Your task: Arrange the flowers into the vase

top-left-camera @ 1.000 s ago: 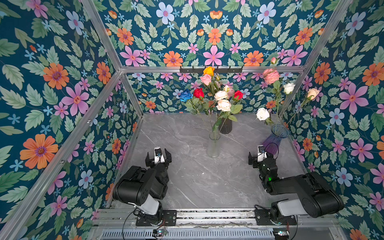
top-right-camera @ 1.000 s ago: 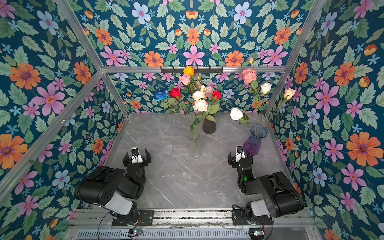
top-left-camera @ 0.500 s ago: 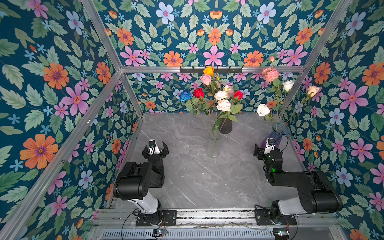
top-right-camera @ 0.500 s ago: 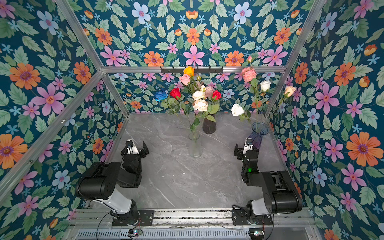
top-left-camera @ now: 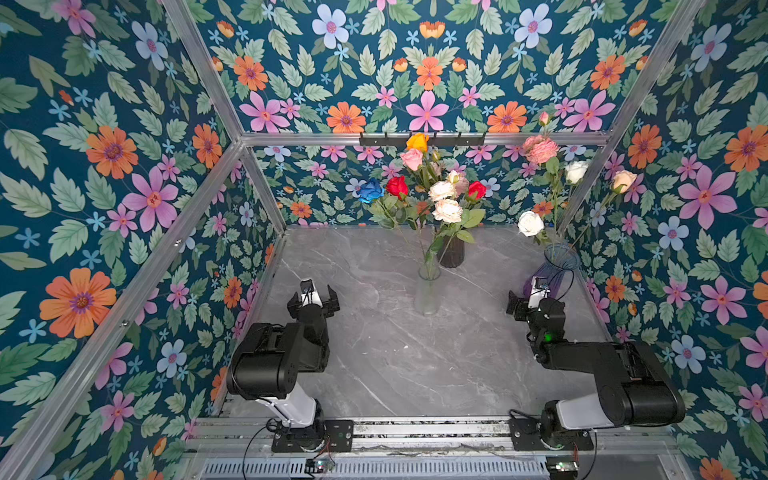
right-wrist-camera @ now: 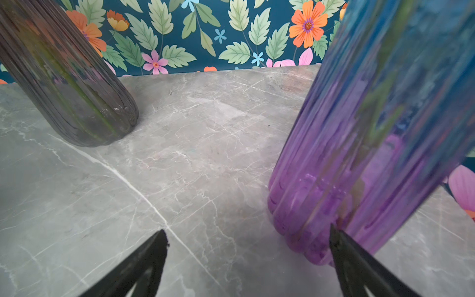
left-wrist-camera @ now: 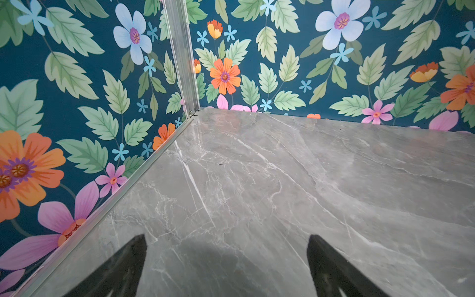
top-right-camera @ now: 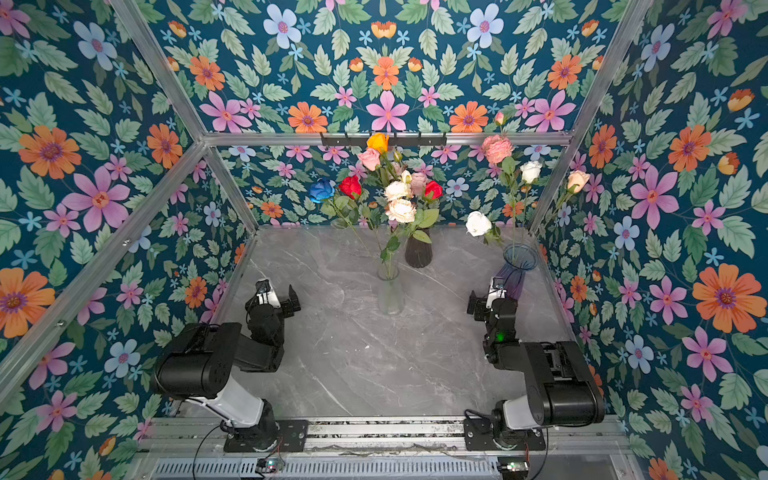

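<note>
The flowers stand in three vases in both top views. A clear glass vase [top-left-camera: 428, 291] [top-right-camera: 390, 293] mid-table and a dark vase [top-left-camera: 451, 251] behind it carry a bunch [top-left-camera: 441, 192] of red, blue, pink, cream and orange heads. A purple-blue vase [top-left-camera: 555, 270] [right-wrist-camera: 359, 154] by the right wall holds a pink peony [top-left-camera: 540, 149] and white roses [top-left-camera: 530, 223]. My right gripper [top-left-camera: 528, 301] [right-wrist-camera: 248, 236] is open and empty just left of that vase's base, one fingertip at the glass. My left gripper [top-left-camera: 314, 297] [left-wrist-camera: 227, 246] is open over bare marble near the left wall.
The grey marble table [top-left-camera: 395, 361] is boxed in by flower-print walls on aluminium posts [top-left-camera: 257, 183]. A black hook rail [top-left-camera: 422, 139] runs along the back wall above the blooms. The dark vase [right-wrist-camera: 64, 90] also shows in the right wrist view.
Both arms have stretched forward from a more folded pose. The right gripper has come up beside the purple-blue vase, whose flowers swayed a little. Both grippers have stayed open.
</note>
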Motion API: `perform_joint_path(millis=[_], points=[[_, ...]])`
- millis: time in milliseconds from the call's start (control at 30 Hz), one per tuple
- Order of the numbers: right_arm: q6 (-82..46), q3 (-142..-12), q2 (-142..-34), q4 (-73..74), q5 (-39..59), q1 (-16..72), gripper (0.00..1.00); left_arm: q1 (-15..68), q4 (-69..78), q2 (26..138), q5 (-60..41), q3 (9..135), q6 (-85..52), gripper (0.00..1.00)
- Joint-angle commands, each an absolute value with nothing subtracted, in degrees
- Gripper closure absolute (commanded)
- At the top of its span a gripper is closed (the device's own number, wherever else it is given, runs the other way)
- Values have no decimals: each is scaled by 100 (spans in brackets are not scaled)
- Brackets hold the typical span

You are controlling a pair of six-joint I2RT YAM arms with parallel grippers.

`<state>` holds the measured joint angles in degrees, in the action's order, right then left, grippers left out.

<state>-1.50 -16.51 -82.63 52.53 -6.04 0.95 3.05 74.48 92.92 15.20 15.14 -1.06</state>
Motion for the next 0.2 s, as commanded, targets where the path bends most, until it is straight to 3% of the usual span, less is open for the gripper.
perform_joint_path(millis=[0,167], points=[[-211,-1676,-8240,5265,-569,101,1,299,7402,9296,1485,1563,-105,0],[-211,-1685,-8244,5257,-569,97,1,299,7457,9290,1497,1530,-97,0]])
